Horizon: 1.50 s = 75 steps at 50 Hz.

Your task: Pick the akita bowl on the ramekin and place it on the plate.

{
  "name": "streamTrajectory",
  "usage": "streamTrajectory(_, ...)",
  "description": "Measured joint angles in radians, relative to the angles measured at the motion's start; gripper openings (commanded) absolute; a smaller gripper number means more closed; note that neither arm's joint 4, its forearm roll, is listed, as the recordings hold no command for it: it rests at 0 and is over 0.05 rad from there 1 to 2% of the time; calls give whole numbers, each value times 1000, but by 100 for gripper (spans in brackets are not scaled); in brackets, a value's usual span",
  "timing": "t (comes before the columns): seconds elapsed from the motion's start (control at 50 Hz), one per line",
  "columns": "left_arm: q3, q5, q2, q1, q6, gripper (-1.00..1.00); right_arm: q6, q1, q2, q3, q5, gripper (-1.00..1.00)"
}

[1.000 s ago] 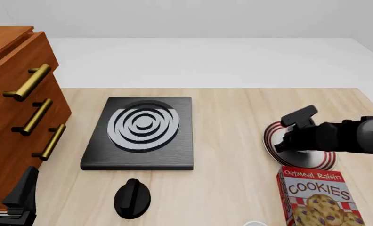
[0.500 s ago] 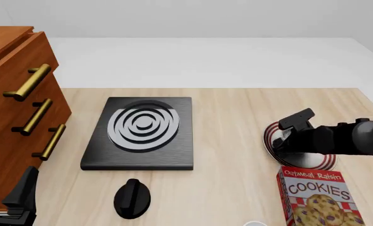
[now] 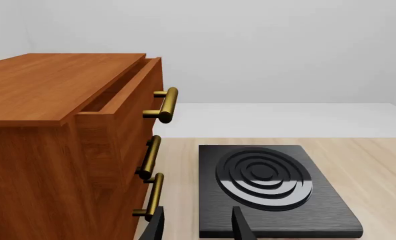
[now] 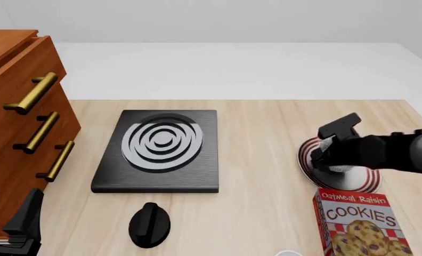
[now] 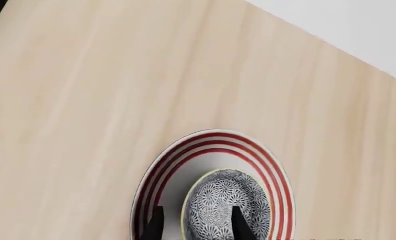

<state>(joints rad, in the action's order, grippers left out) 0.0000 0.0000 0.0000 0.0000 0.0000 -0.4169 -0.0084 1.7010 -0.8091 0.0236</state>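
Pretty much done: the bowl [image 5: 226, 205] sits inside the red-ringed plate [image 5: 159, 175]. The right gripper [image 5: 194, 225] hangs just above, fingers straddling the bowl's rim, looks let go. What's left is backing away. The left gripper [image 3: 196, 226] idles, open and empty.

The desk [image 4: 268, 133] looks like pale wood with a fine, matt grain, while the drawer cabinet [image 3: 64, 130] is warmer reddish-brown wood fitted with shiny brass-coloured metal handles [image 3: 166, 105]. The black slab [image 4: 161, 152] has a brushed, dark finish with glossier grey rings. The plate [image 5: 164, 180] looks smooth and glazed, the akita bowl [image 5: 228, 205] finely patterned inside, and the cookie box [image 4: 360, 224] printed card.
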Motion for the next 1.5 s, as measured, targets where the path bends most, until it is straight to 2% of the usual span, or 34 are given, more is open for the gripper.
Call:
streamTrajectory(0.32, 0, 0, 0, 0, 0, 100, -5, 14, -86, 40, 16, 100)
streamTrajectory(0.4, 0, 0, 0, 0, 0, 100, 11, 23, -119, 61, 4, 100)
streamTrajectory(0.52, 0, 0, 0, 0, 0, 100, 67, 44, -183, 105, -31, 100)
streamTrajectory(0.82, 0, 0, 0, 0, 0, 100, 201, 35, -306, 288, -305, 100)
streamTrajectory(0.96, 0, 0, 0, 0, 0, 100, 234, 8, -362, 375, -435, 100)
streamTrajectory(1.1, 0, 0, 0, 0, 0, 100, 254, -16, -436, 449, -512, 100)
streamTrajectory(1.28, 0, 0, 0, 0, 0, 100, 264, -23, -583, 519, -499, 100)
streamTrajectory(1.5, 0, 0, 0, 0, 0, 100, 267, -19, -800, 575, -384, 100)
